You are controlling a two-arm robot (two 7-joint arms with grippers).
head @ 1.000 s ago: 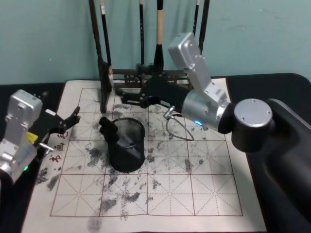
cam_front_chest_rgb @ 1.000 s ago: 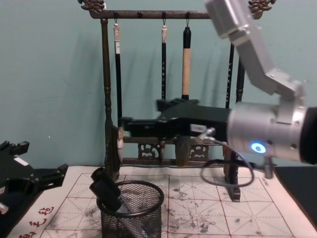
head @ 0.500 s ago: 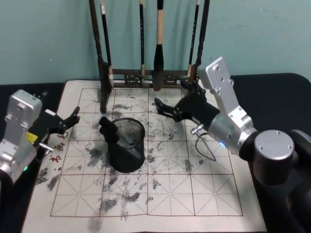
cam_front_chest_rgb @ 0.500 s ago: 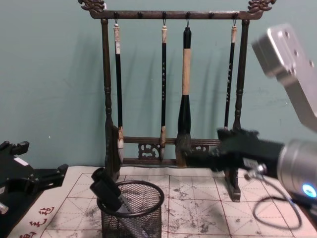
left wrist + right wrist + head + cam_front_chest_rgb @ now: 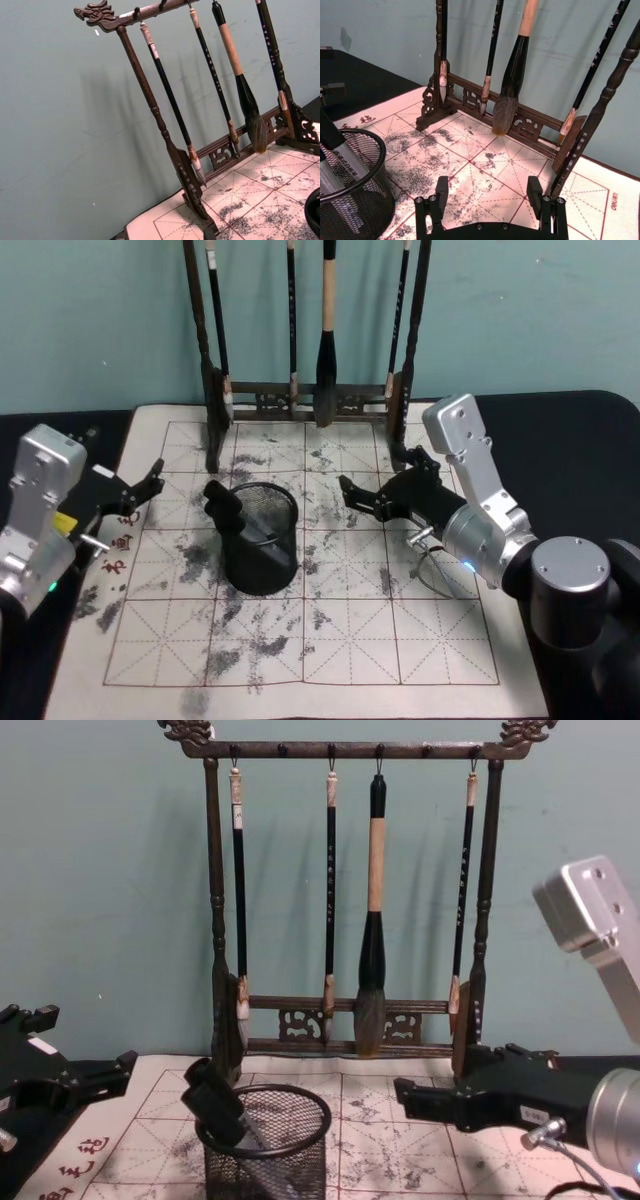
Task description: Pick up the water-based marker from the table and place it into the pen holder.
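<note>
Evidently the water-based marker (image 5: pixel 228 515) stood in the pen holder (image 5: pixel 262 540), long axis leaning toward the left gripper (image 5: pixel 140 492), cap above the rim. The right gripper (image 5: pixel 368 496), jaws spread and empty, lay beside the holder on its right side. The left, also spread, was parked nearby. Mesh obscured the marker's lower end.

You see the black marker (image 5: pixel 228 512) standing tilted inside the black mesh pen holder (image 5: pixel 262 540), left of the tabletop (image 5: pixel 560 430) centre.
</note>
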